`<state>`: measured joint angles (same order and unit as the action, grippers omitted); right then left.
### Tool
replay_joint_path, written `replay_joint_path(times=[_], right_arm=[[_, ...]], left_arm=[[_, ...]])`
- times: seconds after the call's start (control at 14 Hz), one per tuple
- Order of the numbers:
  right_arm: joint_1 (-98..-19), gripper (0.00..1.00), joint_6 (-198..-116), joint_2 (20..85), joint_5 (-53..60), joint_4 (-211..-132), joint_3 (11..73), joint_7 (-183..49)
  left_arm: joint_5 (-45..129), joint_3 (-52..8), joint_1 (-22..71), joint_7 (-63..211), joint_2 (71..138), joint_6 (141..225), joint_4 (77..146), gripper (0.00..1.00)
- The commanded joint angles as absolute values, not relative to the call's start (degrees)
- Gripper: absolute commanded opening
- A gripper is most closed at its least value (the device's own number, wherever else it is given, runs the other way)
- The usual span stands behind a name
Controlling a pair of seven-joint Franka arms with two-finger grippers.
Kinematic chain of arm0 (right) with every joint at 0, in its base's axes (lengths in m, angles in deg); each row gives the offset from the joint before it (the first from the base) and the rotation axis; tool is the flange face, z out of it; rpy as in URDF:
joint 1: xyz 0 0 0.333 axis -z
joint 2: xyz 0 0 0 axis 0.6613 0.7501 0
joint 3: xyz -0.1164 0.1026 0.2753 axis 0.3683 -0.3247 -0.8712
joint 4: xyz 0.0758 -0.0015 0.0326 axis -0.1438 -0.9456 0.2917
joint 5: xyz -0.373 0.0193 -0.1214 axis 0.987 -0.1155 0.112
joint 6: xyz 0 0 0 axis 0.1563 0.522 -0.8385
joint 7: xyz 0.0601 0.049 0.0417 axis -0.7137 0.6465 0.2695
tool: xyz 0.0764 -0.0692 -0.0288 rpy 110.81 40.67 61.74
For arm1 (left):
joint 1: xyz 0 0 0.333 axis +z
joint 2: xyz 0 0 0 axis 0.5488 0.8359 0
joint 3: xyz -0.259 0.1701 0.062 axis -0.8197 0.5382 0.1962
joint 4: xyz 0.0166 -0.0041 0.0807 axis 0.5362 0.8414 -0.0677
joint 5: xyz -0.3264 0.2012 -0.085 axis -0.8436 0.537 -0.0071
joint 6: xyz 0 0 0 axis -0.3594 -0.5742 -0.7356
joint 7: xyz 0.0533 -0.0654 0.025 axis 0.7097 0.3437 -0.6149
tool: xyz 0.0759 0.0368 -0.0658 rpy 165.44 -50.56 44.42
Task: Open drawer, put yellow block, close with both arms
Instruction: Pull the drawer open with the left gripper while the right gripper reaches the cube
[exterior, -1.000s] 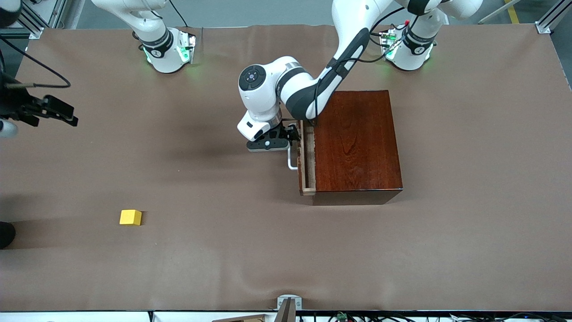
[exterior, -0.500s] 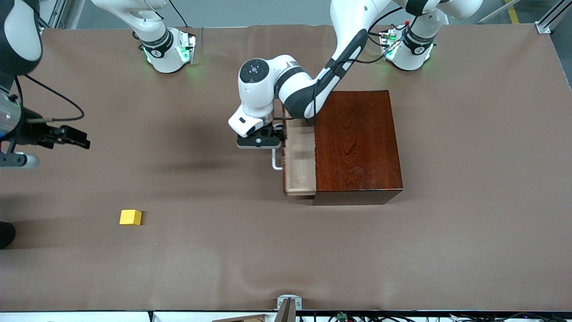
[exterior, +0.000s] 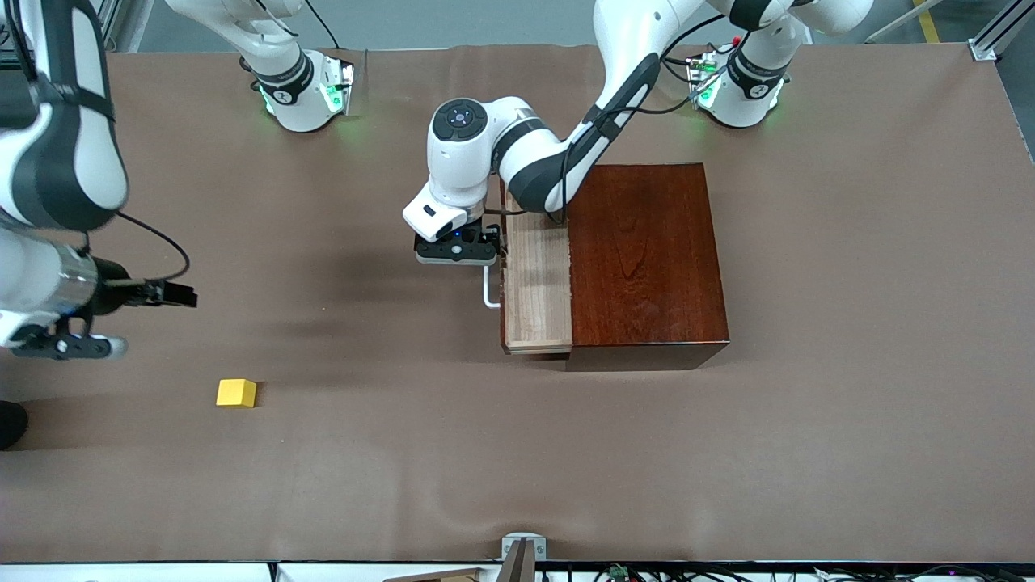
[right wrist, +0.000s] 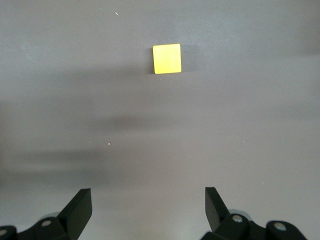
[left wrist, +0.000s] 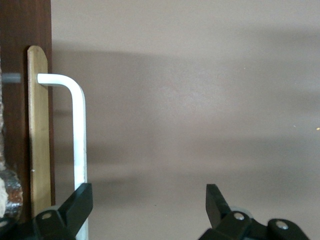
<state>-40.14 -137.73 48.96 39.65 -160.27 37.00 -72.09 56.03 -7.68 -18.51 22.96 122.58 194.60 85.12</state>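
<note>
1. Drawer [exterior: 535, 283] now pulled much farther out of the wooden box [exterior: 647, 259] than a second ago, pale tray floor exposed.
2. White handle [exterior: 489, 293] shifted with it toward the right arm's end of the desk.
3. Left gripper [exterior: 455, 250] carried along at the handle, fingers [left wrist: 75, 207] now spread apart.
4. Right gripper [exterior: 61, 346] swung in over the desk, closer to the yellow block [exterior: 236, 393].

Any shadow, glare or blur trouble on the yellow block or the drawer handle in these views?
Front view: yellow block sharp and evenly lit, only soft arm shadows on the table; slight sheen on the box top. Right wrist view: block crisp, a faint shadow band beside it. Left wrist view: white handle clear against the table, broad soft shadow around it, no glare.
</note>
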Motion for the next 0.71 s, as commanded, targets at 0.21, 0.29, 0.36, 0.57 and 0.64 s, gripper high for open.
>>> replay_joint_path(times=[0.21,0.29,0.36,0.57,0.64], right_arm=[[-39.03,1.0,-143.0,54.54,39.07,-157.41,36.53,-72.76],[-38.94,1.0,-144.24,55.5,39.07,-157.41,36.53,-72.67],[-39.46,1.0,-145.03,56.73,39.33,-157.33,36.53,-73.01],[-39.55,1.0,-151.77,60.42,39.68,-157.33,36.53,-72.32],[-39.2,1.0,-155.55,62.09,39.51,-157.33,36.53,-72.23]], left_arm=[[53.98,-7.92,-18.48,21.77,122.72,194.83,83.12,1.0],[52.32,-7.66,-18.22,20.99,121.67,194.31,83.12,1.0],[50.56,-7.3,-17.87,19.94,119.31,193.0,83.12,1.0],[50.63,-6.25,-13.66,20.01,109.31,181.33,83.38,1.0],[50.72,-5.99,-11.38,20.27,106.4,177.55,83.47,1.0]])
